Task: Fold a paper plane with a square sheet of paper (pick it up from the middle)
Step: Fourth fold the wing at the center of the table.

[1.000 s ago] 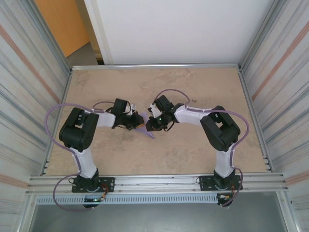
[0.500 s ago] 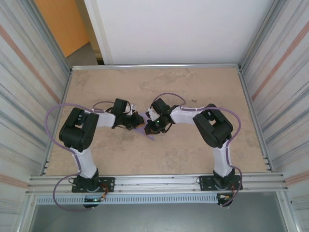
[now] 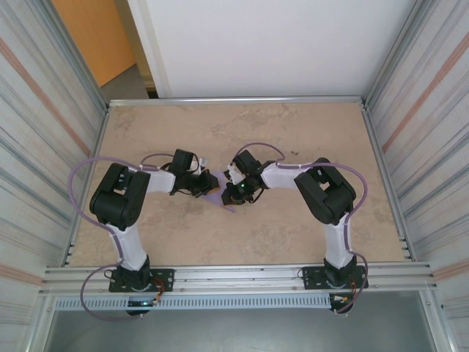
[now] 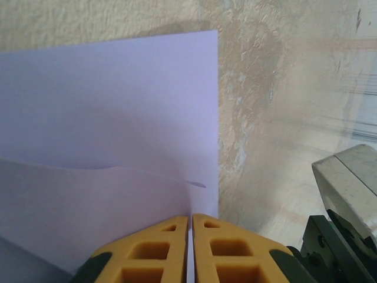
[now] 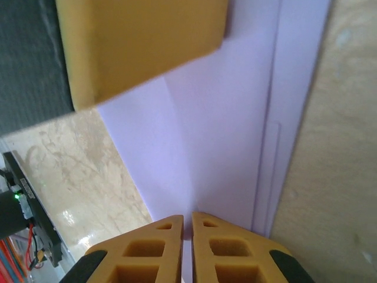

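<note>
Visibly, lavender paper [image 4: 118, 118] pinched in left tool [image 4: 190, 223], also in right tool [image 5: 187, 223]

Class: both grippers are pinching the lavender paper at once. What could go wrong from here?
1. The left gripper and right gripper are both shut on the lavender paper, close together. Pulling unevenly could tear it or let it slip loose.
2. In the left wrist view the near layer bows away from the far one, so a crease might land crooked.
3. In the top view the two grippers sit nearly touching and could bump each other.
</note>
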Controlling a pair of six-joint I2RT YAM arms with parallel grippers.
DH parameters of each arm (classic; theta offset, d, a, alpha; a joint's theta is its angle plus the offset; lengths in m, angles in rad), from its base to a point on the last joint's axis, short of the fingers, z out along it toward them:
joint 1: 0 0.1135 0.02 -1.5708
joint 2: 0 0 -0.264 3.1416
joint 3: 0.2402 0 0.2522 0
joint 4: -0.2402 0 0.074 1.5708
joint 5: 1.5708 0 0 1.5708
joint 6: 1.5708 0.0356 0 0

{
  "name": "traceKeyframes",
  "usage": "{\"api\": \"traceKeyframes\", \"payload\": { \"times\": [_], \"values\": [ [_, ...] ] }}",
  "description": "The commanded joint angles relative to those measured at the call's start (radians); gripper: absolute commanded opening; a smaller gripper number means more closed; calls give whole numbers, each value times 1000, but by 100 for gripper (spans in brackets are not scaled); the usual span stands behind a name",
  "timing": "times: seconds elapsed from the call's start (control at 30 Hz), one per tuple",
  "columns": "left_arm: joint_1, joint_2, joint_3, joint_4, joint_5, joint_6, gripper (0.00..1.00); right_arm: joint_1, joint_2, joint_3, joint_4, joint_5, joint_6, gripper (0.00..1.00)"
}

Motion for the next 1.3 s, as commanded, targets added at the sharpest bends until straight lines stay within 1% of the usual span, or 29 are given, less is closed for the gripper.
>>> {"api": "traceKeyframes", "payload": {
  "times": [0.0,0.37,0.6,0.8,1.1,1.27],
  "values": [
    [-9,52,-30,-98,-62,28,13,-6,-53,-32,-55,-15,17,14],
    [-10,50,-31,-98,-59,27,13,-7,-3,-43,-70,6,25,13],
    [-9,47,-33,-100,-62,27,13,-9,-75,-53,-79,-14,19,12],
    [-9,47,-32,-101,-62,27,13,-7,-71,-65,-100,-21,15,13],
    [-9,52,-33,-101,-64,25,12,-5,-26,-79,-125,22,2,12],
    [-9,52,-31,-109,-63,27,13,-6,-90,-85,-134,10,1,12]
  ]
}}
